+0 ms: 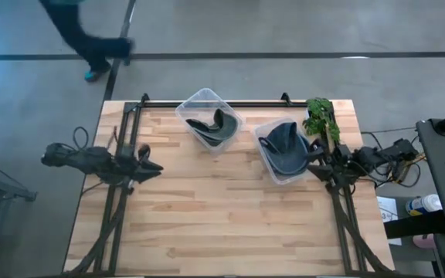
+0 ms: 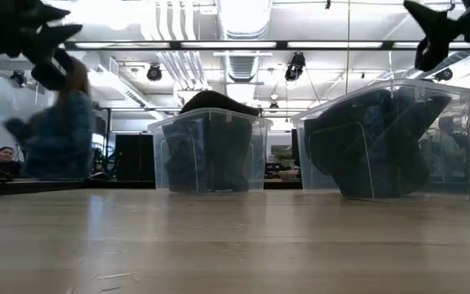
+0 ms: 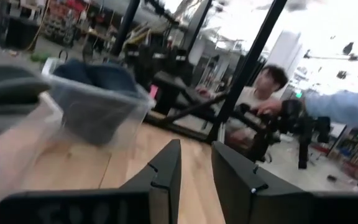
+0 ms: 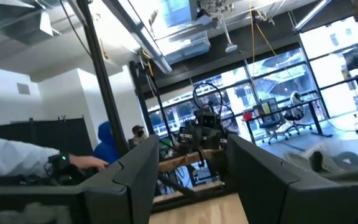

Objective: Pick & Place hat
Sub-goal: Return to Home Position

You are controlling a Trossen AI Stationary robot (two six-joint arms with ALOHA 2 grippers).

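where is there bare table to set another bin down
The table half away from the bins is bare wood. So is the strip between left tool and left bin. Crowded: far right corner, where right bin, plant and right tool bunch.

Two clear bins (image 1: 199, 96) (image 1: 263, 131), two robot arms (image 1: 99, 161) (image 1: 361, 158), one potted plant (image 1: 321, 116), one wooden table (image 1: 222, 216)

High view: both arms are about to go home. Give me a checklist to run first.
1. Left gripper empty: ok, fingers apart, nothing between them.
2. Right gripper empty: ok, open.
3. Green cap inside left bin: ok.
4. Blue cap inside right bin: ok.
5. Table free of loose caps: ok.
6. Person beyond the table's far edge: ok, away from both arms.
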